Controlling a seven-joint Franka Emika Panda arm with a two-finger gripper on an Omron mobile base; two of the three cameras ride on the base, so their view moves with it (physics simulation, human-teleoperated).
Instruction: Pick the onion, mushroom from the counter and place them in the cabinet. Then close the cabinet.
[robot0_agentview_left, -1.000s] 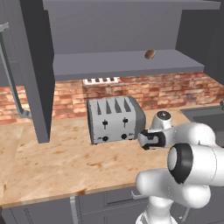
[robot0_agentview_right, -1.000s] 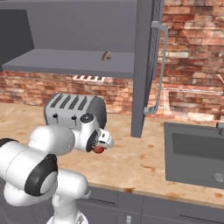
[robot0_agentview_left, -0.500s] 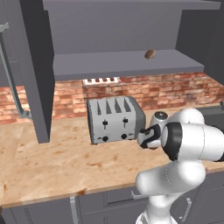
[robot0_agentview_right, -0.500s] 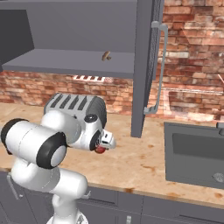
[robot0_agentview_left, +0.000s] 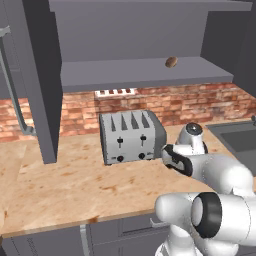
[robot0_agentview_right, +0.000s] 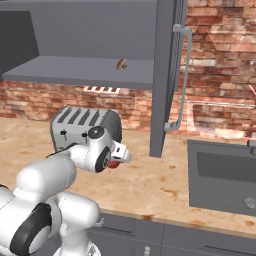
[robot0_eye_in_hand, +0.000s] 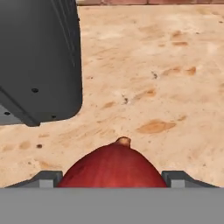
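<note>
The red onion (robot0_eye_in_hand: 113, 168) sits between my gripper's (robot0_eye_in_hand: 113, 177) two fingertips (robot0_eye_in_hand: 46, 178), which press on its sides, so the gripper is shut on it. From the right base view the gripper (robot0_agentview_right: 119, 159) hangs low over the counter (robot0_agentview_right: 150, 185) just right of the toaster, with the onion (robot0_agentview_right: 114, 164) showing red under it. The small brown mushroom (robot0_agentview_left: 171, 62) (robot0_agentview_right: 121, 64) lies on the shelf (robot0_agentview_left: 140, 70) of the open cabinet (robot0_agentview_right: 75, 35). I cannot tell whether the onion still touches the counter (robot0_eye_in_hand: 153, 87).
A grey four-slot toaster (robot0_agentview_left: 131, 136) (robot0_agentview_right: 85, 127) (robot0_eye_in_hand: 39, 57) stands close left of the gripper. The open cabinet doors (robot0_agentview_left: 42, 75) (robot0_agentview_right: 167, 75) hang down over the counter on either side. A sink (robot0_agentview_right: 222, 172) lies to the right. A brick wall runs behind.
The fingers have closed in from wide open onto the onion. The arm's upper links have swung, while the hand has stayed beside the toaster.
</note>
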